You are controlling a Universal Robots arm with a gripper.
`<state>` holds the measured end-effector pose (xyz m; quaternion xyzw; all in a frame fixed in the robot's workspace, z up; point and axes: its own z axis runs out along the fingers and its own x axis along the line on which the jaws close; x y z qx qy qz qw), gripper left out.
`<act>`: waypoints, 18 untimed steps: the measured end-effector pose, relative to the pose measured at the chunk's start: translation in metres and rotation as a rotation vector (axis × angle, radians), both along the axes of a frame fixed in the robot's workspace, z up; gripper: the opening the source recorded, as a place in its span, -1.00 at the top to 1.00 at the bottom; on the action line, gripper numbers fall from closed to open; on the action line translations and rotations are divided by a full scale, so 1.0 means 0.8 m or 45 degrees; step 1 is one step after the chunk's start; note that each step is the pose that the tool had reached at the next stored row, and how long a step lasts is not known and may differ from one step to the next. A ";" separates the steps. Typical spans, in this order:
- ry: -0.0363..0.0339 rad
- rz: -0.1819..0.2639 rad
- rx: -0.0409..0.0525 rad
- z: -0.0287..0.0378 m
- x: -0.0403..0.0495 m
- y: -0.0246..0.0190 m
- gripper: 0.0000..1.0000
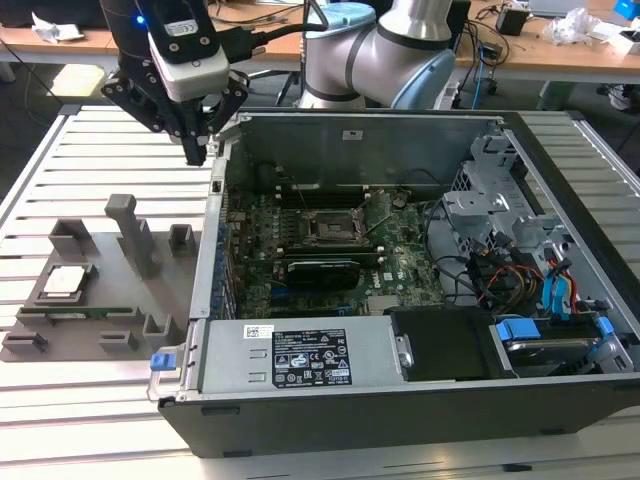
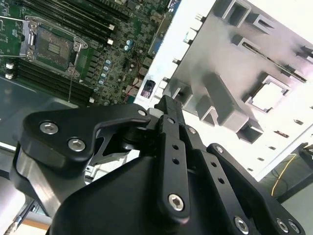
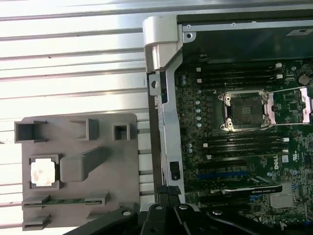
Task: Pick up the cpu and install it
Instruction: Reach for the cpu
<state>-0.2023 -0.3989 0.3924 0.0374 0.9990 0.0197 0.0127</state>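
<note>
The cpu (image 1: 63,282) (image 3: 43,173) (image 2: 268,96), a small square chip with a pale metal top, lies in a square pocket of the grey holder plate (image 1: 110,300) (image 3: 98,196) at the exterior view's left. My gripper (image 1: 196,152) (image 2: 167,105) (image 3: 168,192) hangs in the air above the case's left wall. It is well behind the cpu and apart from it, shut with nothing in it. Inside the case, the metal-framed socket (image 1: 328,228) (image 3: 246,110) (image 2: 54,46) sits on the green motherboard with its frame lifted.
The open computer case (image 1: 400,400) takes up the middle and the exterior view's right, with drive cages and cables inside. On the holder plate stand a tall grey post (image 1: 130,230) and a green memory stick (image 1: 75,313) (image 3: 63,200). Everything rests on a slatted metal table (image 1: 120,140).
</note>
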 end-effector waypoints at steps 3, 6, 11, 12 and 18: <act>0.0001 0.000 0.000 0.0000 -0.006 0.0000 0.79; 0.0000 0.000 0.000 -0.0002 -0.014 0.0000 0.79; 0.0000 0.000 0.000 -0.0003 -0.024 0.0000 0.79; 0.0000 0.000 0.000 -0.0003 -0.025 0.0000 0.79; 0.0000 0.000 0.000 -0.0005 -0.037 0.0000 0.79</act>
